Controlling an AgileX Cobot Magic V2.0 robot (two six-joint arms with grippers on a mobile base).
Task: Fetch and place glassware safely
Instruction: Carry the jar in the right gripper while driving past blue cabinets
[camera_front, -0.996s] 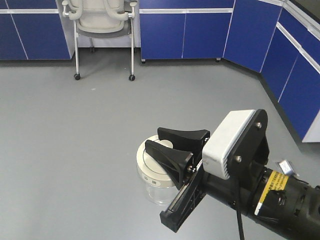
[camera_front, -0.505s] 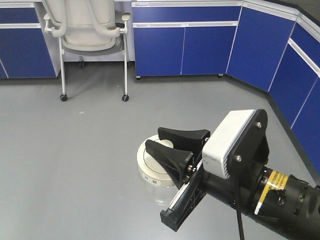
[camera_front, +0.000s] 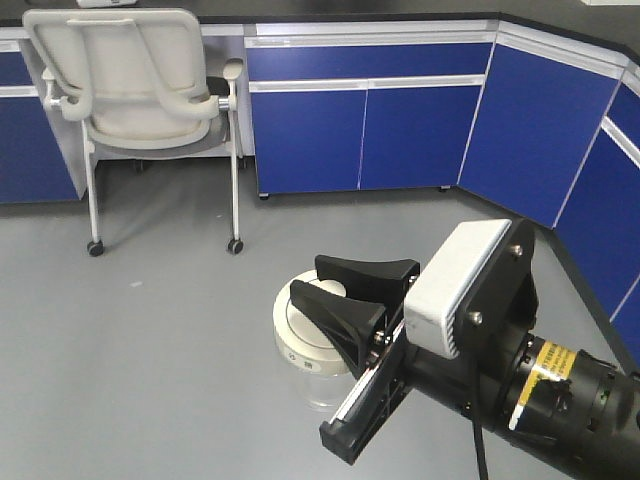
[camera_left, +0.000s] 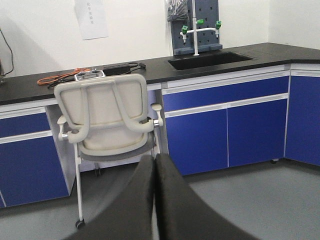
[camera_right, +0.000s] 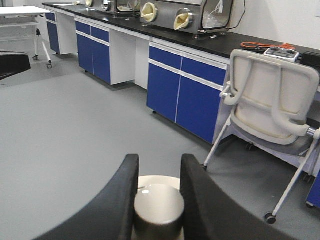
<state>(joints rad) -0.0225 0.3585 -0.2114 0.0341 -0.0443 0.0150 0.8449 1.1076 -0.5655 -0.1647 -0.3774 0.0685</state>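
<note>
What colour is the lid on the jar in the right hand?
Cream-white lid, on a clear glass jar. The exterior front-facing view shows it best.

Two black fingers (camera_right: 120, 195) of the right gripper (camera_right: 160, 162) press on the round knob (camera_right: 159, 210) of a cream lid (camera_right: 150, 181), one on each side. Behind them a white chair (camera_right: 270, 100) stands on the grey floor (camera_right: 60, 125), next to blue cupboards (camera_right: 185, 95) under a black counter (camera_right: 200, 42).

One jar (camera_front: 312, 378), one chair (camera_front: 140, 80), two end effectors (camera_front: 312, 281) (camera_left: 154, 161)
</note>
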